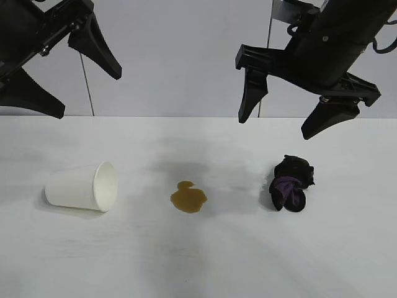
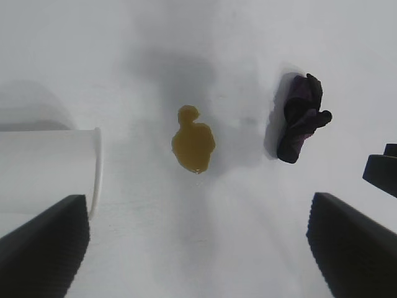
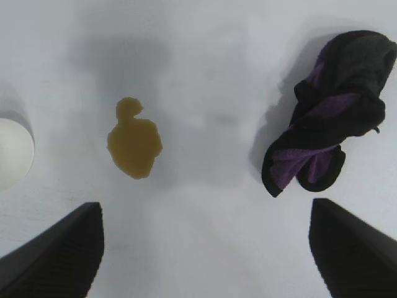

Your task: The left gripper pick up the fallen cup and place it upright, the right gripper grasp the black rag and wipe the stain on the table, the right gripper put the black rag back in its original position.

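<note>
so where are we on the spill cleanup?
Nothing is done. The cup lies on its side, the stain is unwiped, and the black rag sits untouched. The left gripper and right gripper hover open and empty. Left: righting, wiping, returning the rag.

A pale grey panelled wall, divided by thin dark vertical seams, is seen across the upper frame.

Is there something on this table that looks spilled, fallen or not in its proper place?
Yes. The white paper cup lies on its side at the left of the white table, mouth toward a glossy brown puddle at the centre. A bunched black-and-purple rag sits apart at the right.
</note>
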### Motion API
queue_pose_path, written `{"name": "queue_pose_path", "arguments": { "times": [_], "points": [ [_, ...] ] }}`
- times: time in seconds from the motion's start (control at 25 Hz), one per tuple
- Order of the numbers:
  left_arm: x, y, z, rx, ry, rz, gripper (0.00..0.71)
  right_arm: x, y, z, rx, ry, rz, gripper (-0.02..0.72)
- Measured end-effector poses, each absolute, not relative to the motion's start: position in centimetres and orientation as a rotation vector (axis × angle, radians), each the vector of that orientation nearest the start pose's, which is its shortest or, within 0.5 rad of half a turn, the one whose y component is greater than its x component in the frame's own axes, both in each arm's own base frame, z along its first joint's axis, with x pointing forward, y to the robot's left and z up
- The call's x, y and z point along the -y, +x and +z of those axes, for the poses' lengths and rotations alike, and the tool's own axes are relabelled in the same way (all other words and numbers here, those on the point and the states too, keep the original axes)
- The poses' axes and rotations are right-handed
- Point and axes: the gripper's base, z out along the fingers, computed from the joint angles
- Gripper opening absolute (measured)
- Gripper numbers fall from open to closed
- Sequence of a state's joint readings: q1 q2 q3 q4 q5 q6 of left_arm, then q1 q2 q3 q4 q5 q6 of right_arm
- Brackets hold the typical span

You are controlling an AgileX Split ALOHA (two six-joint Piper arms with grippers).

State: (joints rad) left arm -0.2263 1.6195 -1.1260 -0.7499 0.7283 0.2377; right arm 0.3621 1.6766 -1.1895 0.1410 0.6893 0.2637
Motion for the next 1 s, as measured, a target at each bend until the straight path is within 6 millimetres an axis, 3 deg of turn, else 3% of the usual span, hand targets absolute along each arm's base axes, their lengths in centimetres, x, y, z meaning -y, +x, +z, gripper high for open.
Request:
{"name": "queue_pose_path", "arguments": {
  "times": [0.68,1.0],
  "points": [
    [11.57,31.84,25.67,-2.604,0.001,-0.825,0.685,-13.12,32.46,24.22,-2.697,-0.021,0.346,0.622],
    [11.23,32.72,25.94,-2.517,-0.046,-0.77,0.685,-13.09,32.47,24.21,-2.696,-0.027,0.338,0.622]
  ]
}}
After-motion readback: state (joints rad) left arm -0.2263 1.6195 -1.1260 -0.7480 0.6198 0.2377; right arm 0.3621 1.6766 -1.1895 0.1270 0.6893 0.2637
